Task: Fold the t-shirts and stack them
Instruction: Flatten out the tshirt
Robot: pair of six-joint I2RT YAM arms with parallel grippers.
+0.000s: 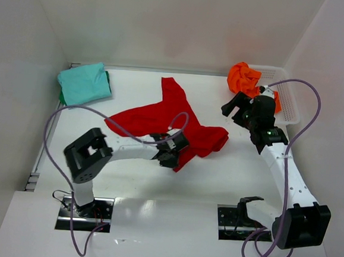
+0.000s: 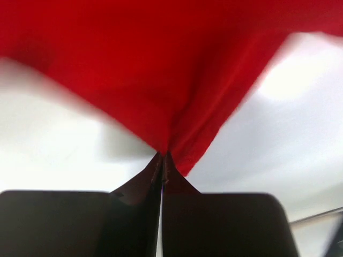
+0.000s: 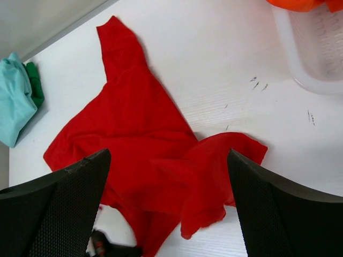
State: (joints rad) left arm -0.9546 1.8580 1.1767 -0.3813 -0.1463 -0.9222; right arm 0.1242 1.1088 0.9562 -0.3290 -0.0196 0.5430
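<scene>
Red shirt (image 1: 155,118) lies rumpled mid-table. My left gripper (image 2: 162,162) is pinched tight on its near edge; my right gripper (image 1: 232,106) hangs wide apart, empty. I've caught only a thin fold, so a pull could slip it free or bunch the cloth.

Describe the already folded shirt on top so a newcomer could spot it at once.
Look to the far left corner of the white table, by the wall. The teal-turquoise cloth t-shirt lies there as a compact folded block. The bright red t-shirt sprawls mid-table and the orange t-shirt is crumpled at the white plastic mesh basket; only this one and the green one beneath it are folded.
</scene>
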